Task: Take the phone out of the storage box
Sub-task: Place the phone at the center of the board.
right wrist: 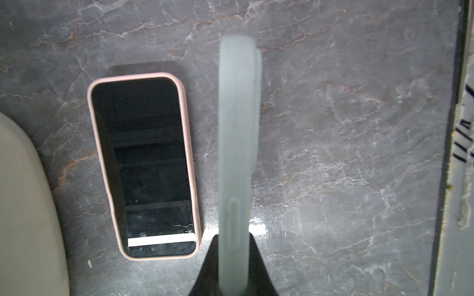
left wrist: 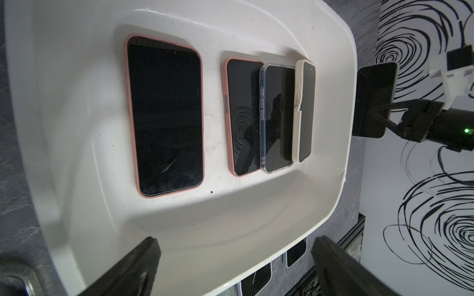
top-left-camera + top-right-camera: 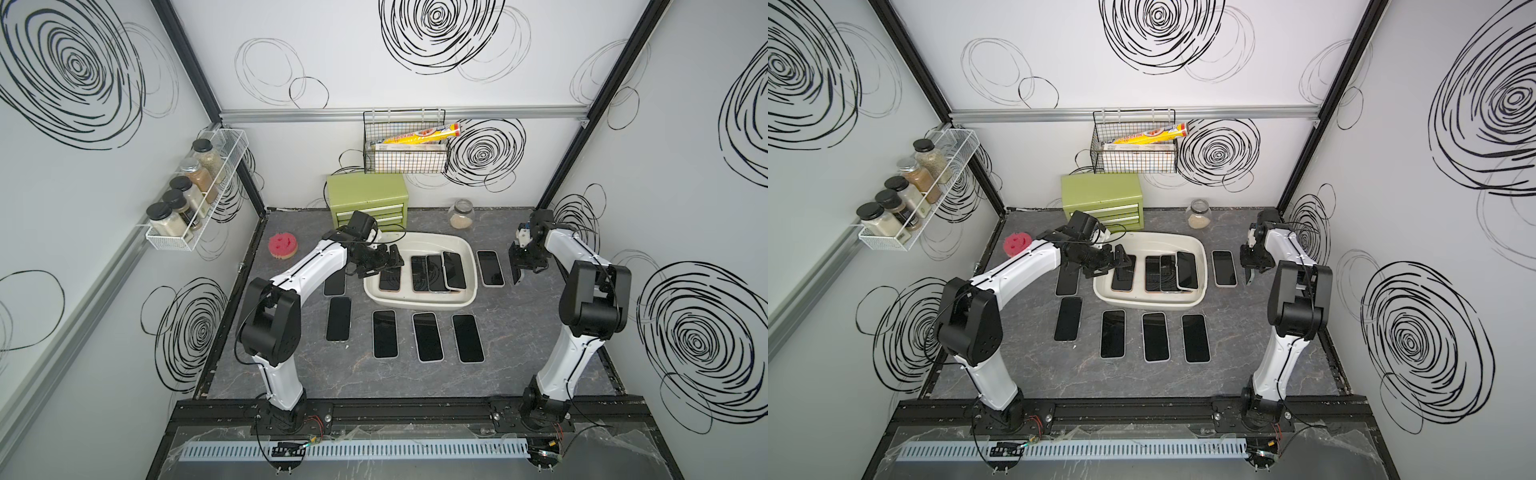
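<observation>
Your table (image 3: 519, 365) carries a row of phones (image 3: 427, 336) laid flat, screens up, each lengthwise front to back, likely so that each stays easy to see and reach. Behind them sits the box (image 3: 415, 305), holding four more. A lone phone (image 2: 165, 115) lies flat at its left end, and an overlapping stack (image 2: 277, 115) of three leans at its right end.

The phone (image 1: 238, 128) in hand is outside the box, over bare table just right of the pink-cased phone (image 1: 143, 166). It stands on a long edge because the right gripper (image 1: 234, 246) clamps it across its thickness. Its long axis runs parallel to that neighbour, front to back. You cannot tell whether it touches down.

The left gripper (image 2: 236, 258) hovers spread wide over the lone phone, probably lined up for it.
</observation>
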You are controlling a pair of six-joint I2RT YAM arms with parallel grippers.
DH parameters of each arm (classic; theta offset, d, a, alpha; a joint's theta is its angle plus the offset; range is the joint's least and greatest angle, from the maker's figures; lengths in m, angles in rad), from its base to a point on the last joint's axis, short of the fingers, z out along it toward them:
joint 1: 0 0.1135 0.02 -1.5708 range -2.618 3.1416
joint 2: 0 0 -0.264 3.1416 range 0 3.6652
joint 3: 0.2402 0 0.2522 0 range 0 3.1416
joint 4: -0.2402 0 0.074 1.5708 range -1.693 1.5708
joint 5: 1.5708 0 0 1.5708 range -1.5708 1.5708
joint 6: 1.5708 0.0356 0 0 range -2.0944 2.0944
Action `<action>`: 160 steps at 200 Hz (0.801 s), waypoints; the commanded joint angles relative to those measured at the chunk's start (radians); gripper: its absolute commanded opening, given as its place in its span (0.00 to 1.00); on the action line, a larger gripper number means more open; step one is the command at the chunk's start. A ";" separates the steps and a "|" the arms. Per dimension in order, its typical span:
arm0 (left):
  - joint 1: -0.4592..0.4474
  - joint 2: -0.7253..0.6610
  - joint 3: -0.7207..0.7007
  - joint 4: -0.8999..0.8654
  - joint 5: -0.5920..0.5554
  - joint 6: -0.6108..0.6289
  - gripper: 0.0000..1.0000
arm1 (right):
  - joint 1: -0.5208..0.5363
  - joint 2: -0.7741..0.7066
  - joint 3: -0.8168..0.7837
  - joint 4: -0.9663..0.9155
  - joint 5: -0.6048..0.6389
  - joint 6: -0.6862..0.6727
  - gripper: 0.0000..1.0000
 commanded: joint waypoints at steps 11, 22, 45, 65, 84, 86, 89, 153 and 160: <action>-0.004 -0.017 -0.001 0.006 0.003 0.028 0.99 | -0.018 0.047 0.044 0.029 -0.035 -0.014 0.00; -0.003 -0.014 0.003 0.002 -0.002 0.032 0.99 | -0.024 0.059 0.047 0.039 -0.059 -0.016 0.00; -0.009 -0.006 0.014 -0.012 -0.015 0.042 0.99 | -0.027 0.085 0.058 0.048 -0.087 -0.025 0.00; -0.014 -0.003 0.014 -0.019 -0.031 0.052 0.99 | -0.029 0.095 0.056 0.058 -0.104 -0.030 0.00; -0.019 0.001 0.013 -0.022 -0.034 0.055 0.99 | -0.035 0.100 0.045 0.062 -0.133 -0.036 0.00; -0.019 0.002 0.012 -0.022 -0.035 0.056 0.99 | -0.036 0.100 0.040 0.063 -0.137 -0.037 0.00; -0.020 0.001 0.011 -0.020 -0.035 0.057 0.99 | -0.037 0.098 0.035 0.064 -0.141 -0.037 0.00; -0.041 0.014 0.009 -0.023 -0.046 0.067 0.99 | -0.075 0.086 -0.021 0.101 -0.140 -0.036 0.04; -0.042 0.015 0.009 -0.024 -0.046 0.071 0.99 | -0.078 0.087 -0.017 0.100 -0.138 -0.033 0.06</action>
